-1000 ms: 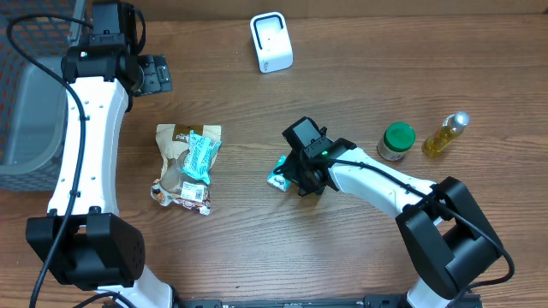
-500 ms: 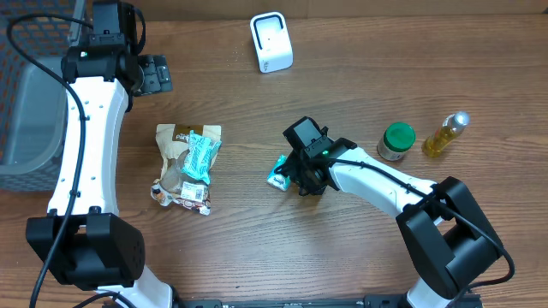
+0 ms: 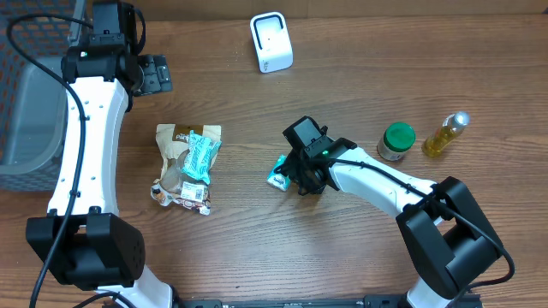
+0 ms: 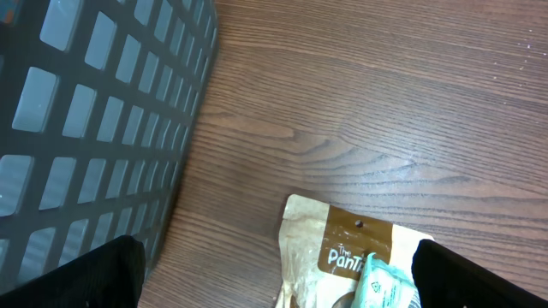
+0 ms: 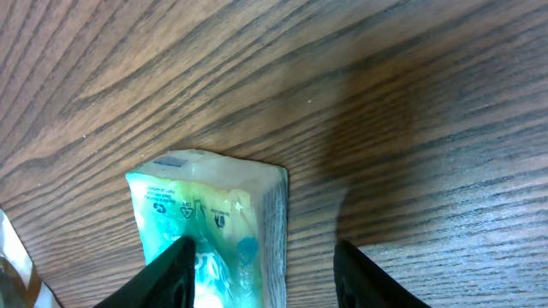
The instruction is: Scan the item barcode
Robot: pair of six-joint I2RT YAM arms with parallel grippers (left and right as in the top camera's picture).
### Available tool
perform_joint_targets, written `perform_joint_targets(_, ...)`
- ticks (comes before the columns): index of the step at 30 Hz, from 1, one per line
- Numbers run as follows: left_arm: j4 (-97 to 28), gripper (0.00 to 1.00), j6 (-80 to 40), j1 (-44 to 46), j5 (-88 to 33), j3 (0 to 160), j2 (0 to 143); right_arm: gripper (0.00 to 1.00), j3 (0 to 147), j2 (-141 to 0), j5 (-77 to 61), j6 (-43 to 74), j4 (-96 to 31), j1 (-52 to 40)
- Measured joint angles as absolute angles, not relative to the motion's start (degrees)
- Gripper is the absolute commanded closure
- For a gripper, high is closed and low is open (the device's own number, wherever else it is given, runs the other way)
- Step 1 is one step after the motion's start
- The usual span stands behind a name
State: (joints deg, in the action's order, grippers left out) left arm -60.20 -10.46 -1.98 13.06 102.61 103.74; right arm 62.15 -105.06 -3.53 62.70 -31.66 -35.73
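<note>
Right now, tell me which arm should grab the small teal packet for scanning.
Right. The right gripper has one finger over the teal packet, the other not yet touching it. The left gripper hangs open far off, beside the grey basket.

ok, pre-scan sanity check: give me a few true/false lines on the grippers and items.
1. The right gripper has its jaws on either side of the teal packet. False: one finger is over it.
2. The left gripper holds the brown pouch. False: its jaws are open and empty; the pouch lies on the table.
3. Neither arm touches the white scanner. True.
4. The green-lidded jar sits inside the gray basket. False: it stands on the table beside the oil bottle.
</note>
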Motion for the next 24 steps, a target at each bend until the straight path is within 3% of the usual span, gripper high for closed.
perform_joint_targets(18,-60.2,0.0,-10.5,-2.0,13.1,102.6,103.7,0.62,62.2,-105.1,-3.4,63.0,-31.6,-37.4)
perform_joint_targets(21,-60.2,0.01,-10.5,-2.0,13.1,102.6,103.7,0.43,62.2,-105.1,-3.7,63.0,-31.6,-37.6)
perform_joint_targets(24,-60.2,0.0,-10.5,-2.0,13.1,102.6,103.7,0.42,62.1,-105.1,-4.7,63.1,-31.5,-37.7)
